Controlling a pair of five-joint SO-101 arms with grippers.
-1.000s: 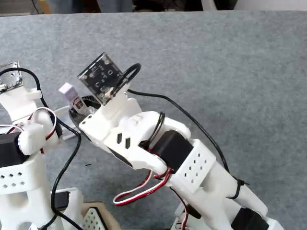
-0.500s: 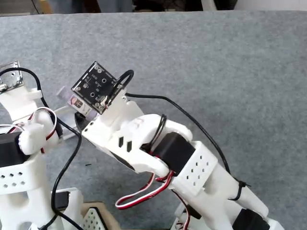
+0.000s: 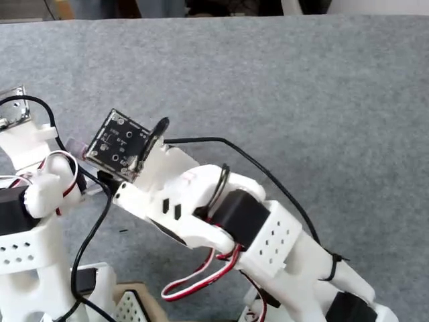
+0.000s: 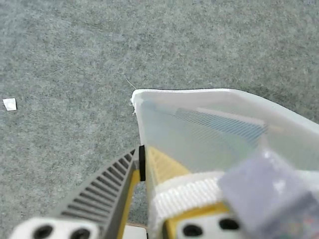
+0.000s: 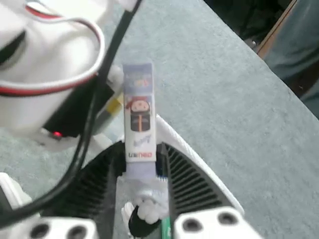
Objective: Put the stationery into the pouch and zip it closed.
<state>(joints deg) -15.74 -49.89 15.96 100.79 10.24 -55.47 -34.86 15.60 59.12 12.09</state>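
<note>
The stationery piece is a small oblong block in a pale lavender wrapper with a printed white label on its face. It is flat-sided and square-ended. The right hand is closed on its lower part, with one black ribbed finger against each long side. The block's long axis runs in line with these fingers. Its free end projects well past the fingertips, away from the wrist and toward the white body of the left arm.

The pouch is of translucent, frosted white plastic, and faint blue stripes show through its wall. It has a stitched rim and a rounded corner, and a woven white zipper tape runs along the opening. The left hand is closed on the pouch edge beside this tape. Its grey ribbed finger lies outside the wall and its yellow finger lies against the wall. The pouch extends away from the hand above the table, which is covered in grey, felt-like fabric.

From the left wrist, the lavender block appears blurred at the pouch mouth, just beside the tape. Whether it touches the pouch cannot be told.

A small white scrap lies on the table, well apart from the pouch.
</note>
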